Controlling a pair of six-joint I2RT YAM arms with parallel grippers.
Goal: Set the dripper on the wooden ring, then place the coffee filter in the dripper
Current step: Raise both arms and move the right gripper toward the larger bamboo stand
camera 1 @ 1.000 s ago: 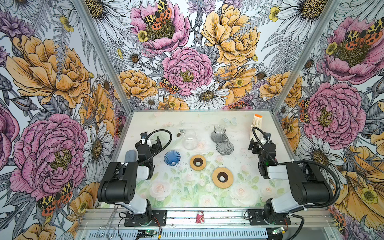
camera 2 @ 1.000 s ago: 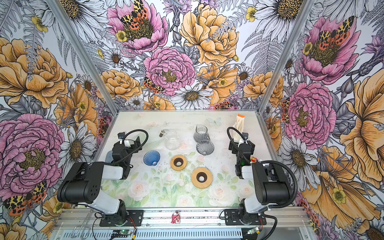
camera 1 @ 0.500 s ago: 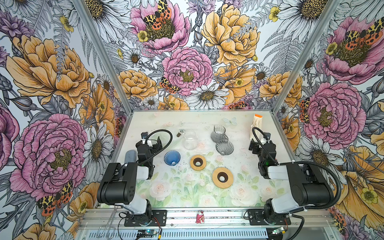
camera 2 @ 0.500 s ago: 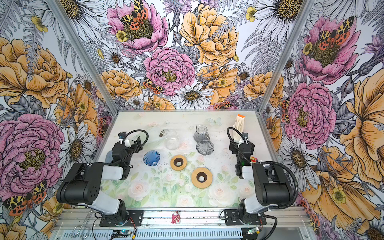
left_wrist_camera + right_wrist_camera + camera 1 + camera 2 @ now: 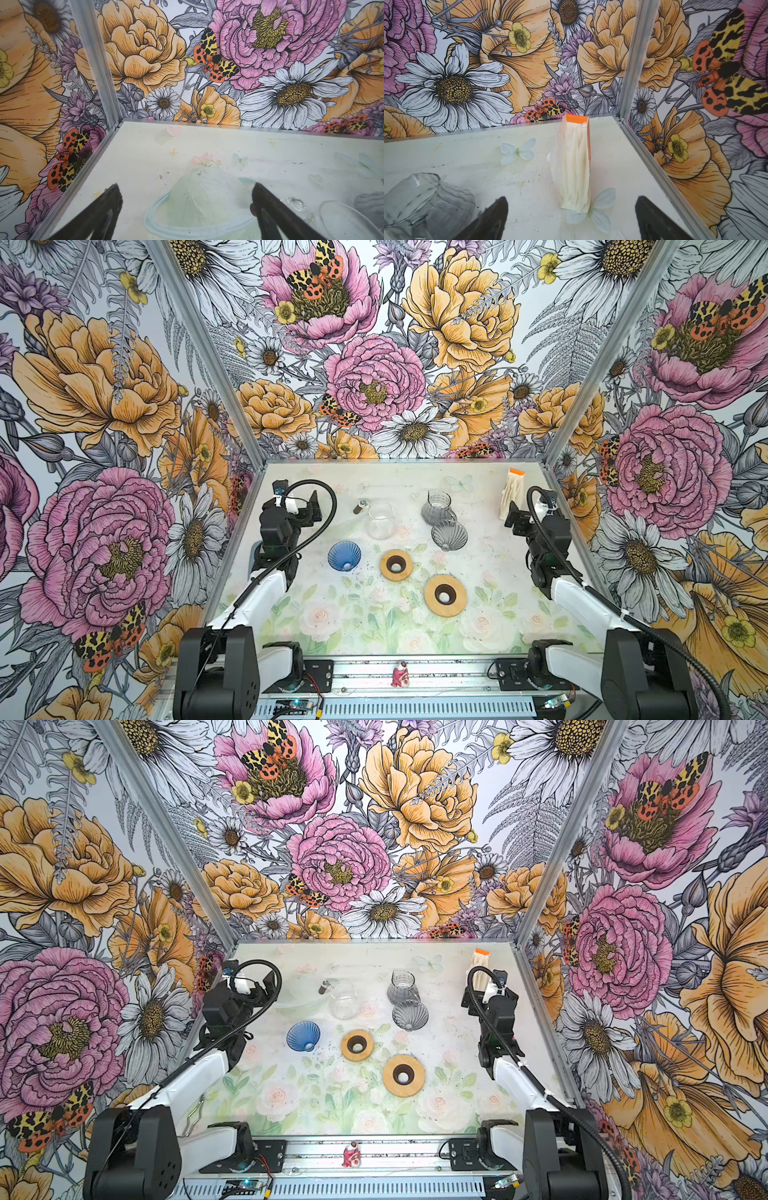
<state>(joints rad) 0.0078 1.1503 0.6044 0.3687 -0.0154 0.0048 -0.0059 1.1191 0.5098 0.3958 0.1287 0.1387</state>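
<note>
Near the right edge of the tabletop [image 5: 374, 614], coffee filters [image 5: 575, 166] stand before the open right claw [image 5: 571, 205]; left claw [image 5: 185, 193] also open

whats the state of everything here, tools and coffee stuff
left tool, open, empty
right tool, open, empty, facing the filter stack
filter stack, standing upright, not gripped
blue dripper, lying tilted, no filter inside
grey dripper, lying tilted, no filter inside
grey carafe, upright
clear carafe, upright, looks empty
smaller wooden ring, flat, nothing in it
larger wooden ring, flat, nothing in it
</note>
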